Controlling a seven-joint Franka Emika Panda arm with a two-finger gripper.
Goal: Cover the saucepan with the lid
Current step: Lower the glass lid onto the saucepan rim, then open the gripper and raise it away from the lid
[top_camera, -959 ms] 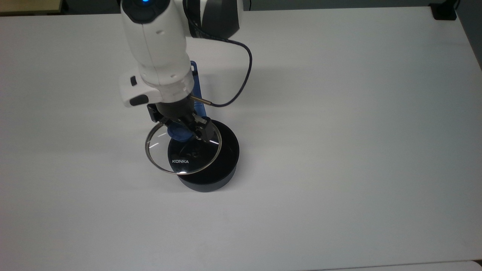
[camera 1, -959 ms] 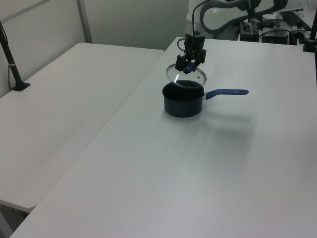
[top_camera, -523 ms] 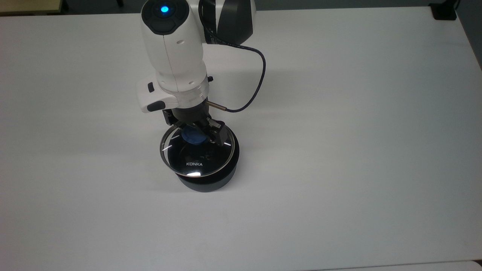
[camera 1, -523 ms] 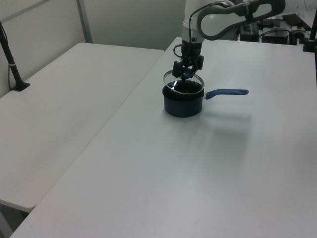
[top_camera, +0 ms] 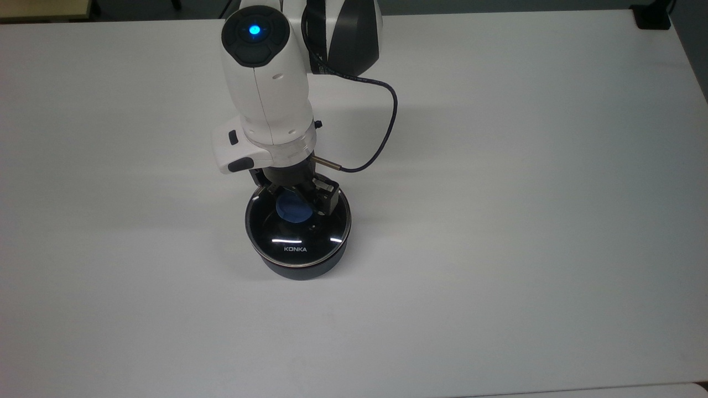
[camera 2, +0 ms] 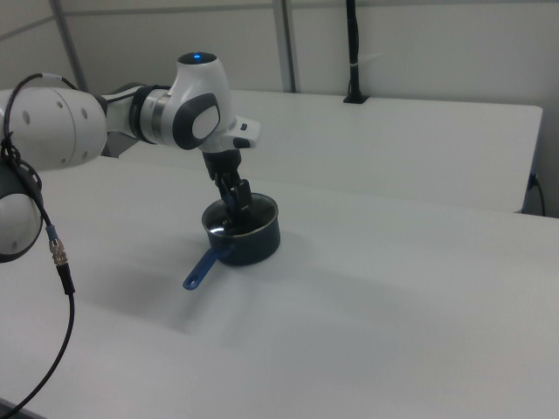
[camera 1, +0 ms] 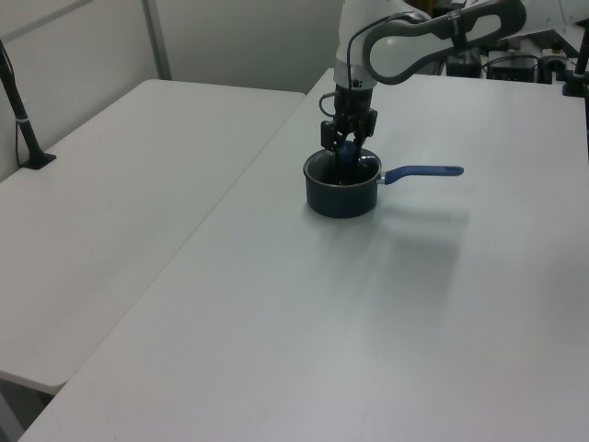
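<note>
The saucepan stands on the white table, dark and round. Its blue handle points toward the left view's right. The clear glass lid with its KONKA lettering lies level over the pan's mouth, metal rim lined up with the pan's rim. My gripper comes straight down from above and is opening to let go of the lid's blue knob. In the right view the gripper stands over the saucepan, whose handle runs toward the lower left.
A dark cable loops from my wrist to the top view's right. A black clamped post stands on the neighbouring table at the left view's left. A black block sits at the table's far right corner.
The gripper carried the lid from a tilted position off the pan's left side, in the top view, to the right and down. The lid now lies level on the pan.
</note>
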